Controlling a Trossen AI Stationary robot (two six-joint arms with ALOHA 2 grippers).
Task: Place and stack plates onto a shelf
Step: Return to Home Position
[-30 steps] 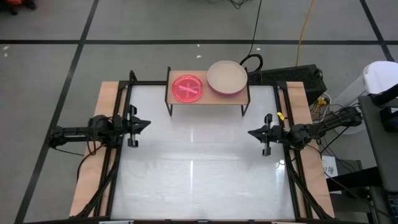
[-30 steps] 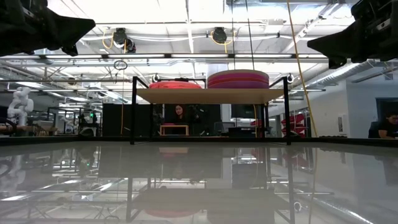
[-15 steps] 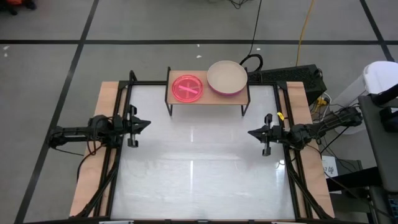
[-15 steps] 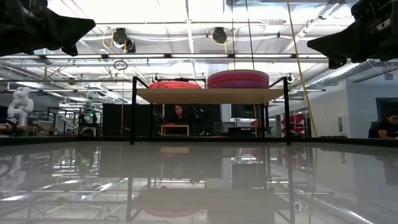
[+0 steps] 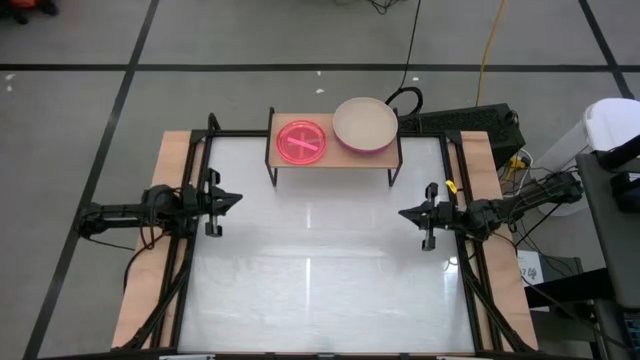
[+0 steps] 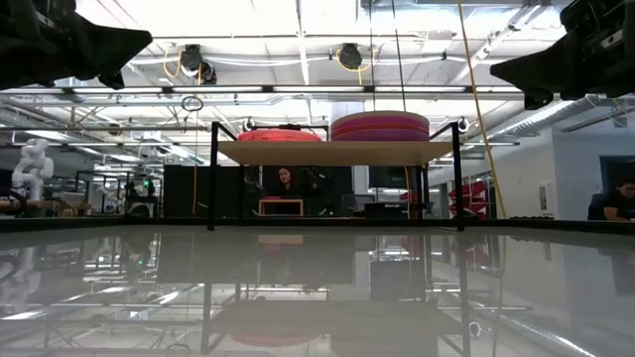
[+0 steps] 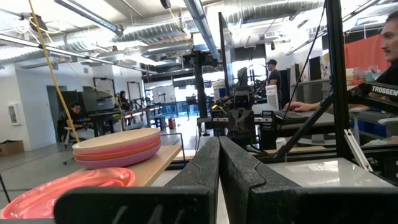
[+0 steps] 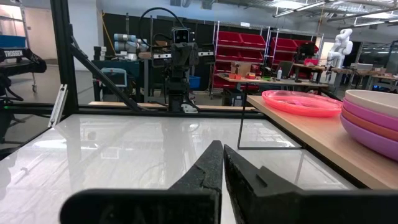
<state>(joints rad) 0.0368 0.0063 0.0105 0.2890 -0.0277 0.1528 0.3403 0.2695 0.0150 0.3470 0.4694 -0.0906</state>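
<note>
Well apart: plates (image 5: 365, 123), fingers (image 7: 199, 171) (pressed together)

I look down on a glossy white table (image 5: 310, 300) with wood edges. Behind it, a yellow cable (image 5: 487, 50) and a black cable (image 5: 412, 40) cross a grey floor marked with black tape (image 5: 250, 68). Farther off, I see red bins (image 8: 245, 38) on racks and a person (image 6: 617, 198) seated at a desk.
</note>
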